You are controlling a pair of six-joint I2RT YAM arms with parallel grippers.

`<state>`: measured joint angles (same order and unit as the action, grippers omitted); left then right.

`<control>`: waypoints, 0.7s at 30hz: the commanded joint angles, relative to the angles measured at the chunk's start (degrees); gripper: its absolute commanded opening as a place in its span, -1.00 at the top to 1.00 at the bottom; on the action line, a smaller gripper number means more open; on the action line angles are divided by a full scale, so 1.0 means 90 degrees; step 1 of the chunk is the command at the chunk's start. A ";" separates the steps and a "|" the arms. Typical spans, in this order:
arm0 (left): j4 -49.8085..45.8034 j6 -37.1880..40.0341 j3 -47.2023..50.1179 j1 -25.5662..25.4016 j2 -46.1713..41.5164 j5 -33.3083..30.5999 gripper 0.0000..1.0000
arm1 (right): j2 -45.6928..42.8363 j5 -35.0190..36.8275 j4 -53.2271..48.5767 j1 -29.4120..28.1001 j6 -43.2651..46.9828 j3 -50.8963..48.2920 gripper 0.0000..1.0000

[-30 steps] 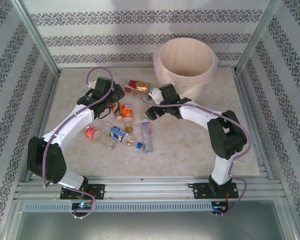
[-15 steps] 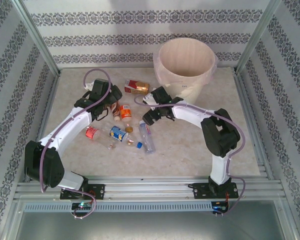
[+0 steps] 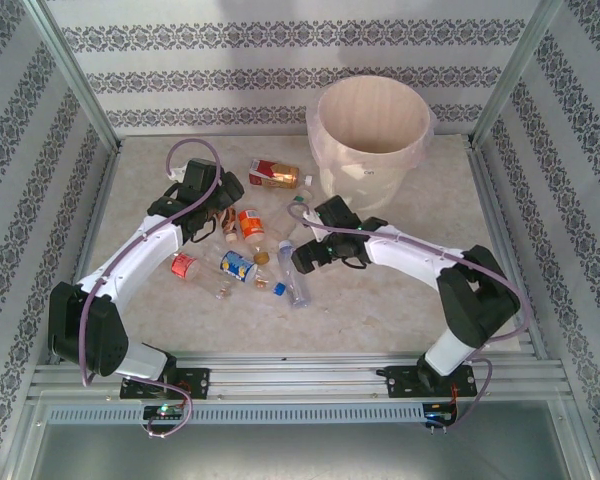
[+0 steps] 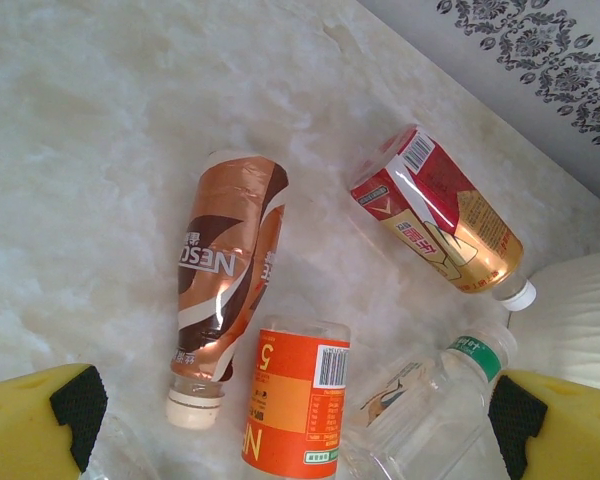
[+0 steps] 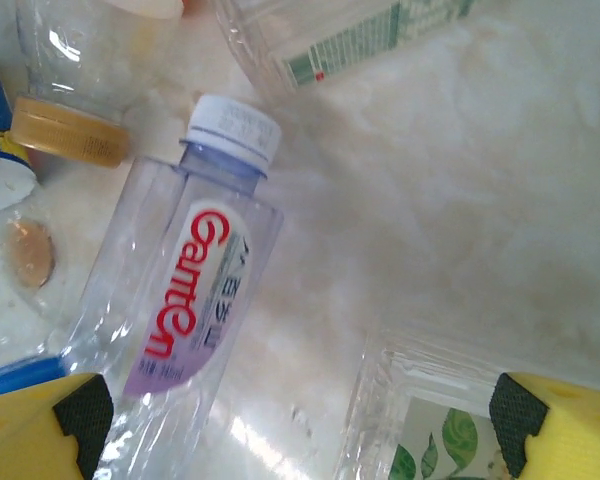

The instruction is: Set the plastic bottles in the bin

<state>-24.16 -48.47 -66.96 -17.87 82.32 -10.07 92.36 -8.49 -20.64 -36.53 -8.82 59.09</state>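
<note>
Yellow fingers (image 4: pixel 35 430) with black pads stand far apart on the left pincer (image 4: pixel 295 415), so it is wide open and holds nothing. It hangs over a bunch of plastic bottles (image 3: pixel 250 222) that lie on their sides on the pale counter (image 3: pixel 380 310). Under it, from left to right, lie a brown bottle (image 4: pixel 225 285) with a cream cap, an orange bottle (image 4: pixel 295 400) just beside it, and a clear bottle with a green band (image 4: pixel 430 400). A red bottle (image 4: pixel 440 225) with a white cap lies tilted a bit past them, apart from the brown one. Seen from above, a small bottle with a red label (image 3: pixel 185 265) and a bottle with a blue label (image 3: pixel 238 268) lie nearer the arms.

Next comes the right pincer (image 5: pixel 295 415). Its yellow fingers are far apart too, so it is open and empty. It hangs low over a clear bottle with red letters (image 5: pixel 190 300) and a pale cap, which lies flat on the counter. A gold cap (image 5: pixel 70 130) sits just beside that bottle. Another clear bottle with a leaf label (image 5: pixel 430 430) lies near one finger.

Far to the right, at the back of the counter, stands the bin (image 3: pixel 345 160). It is big, round and cream, with a thin pinkish bag over its rim.
</note>
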 commanded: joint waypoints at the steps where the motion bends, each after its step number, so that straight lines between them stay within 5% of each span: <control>1: 0.0038 -0.0047 0.0071 0.0061 -0.0041 0.0034 -0.99 | -0.0603 0.0460 -0.0188 -0.0018 -0.1220 -0.0279 -0.96; 8: 0.0058 -0.0076 -0.0003 0.0053 0.0130 0.0145 -0.99 | -0.0903 0.2516 -0.0593 0.0264 -0.4433 -0.0349 -0.95; 21: 0.0048 -0.0059 0.0073 0.0063 0.0107 0.0081 -0.99 | -0.0070 0.2063 -0.1480 0.0417 -0.7314 0.0155 -0.96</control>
<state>-24.08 -48.47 -66.96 -17.87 83.26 -9.02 90.87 10.83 -30.92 -32.75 -65.45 60.20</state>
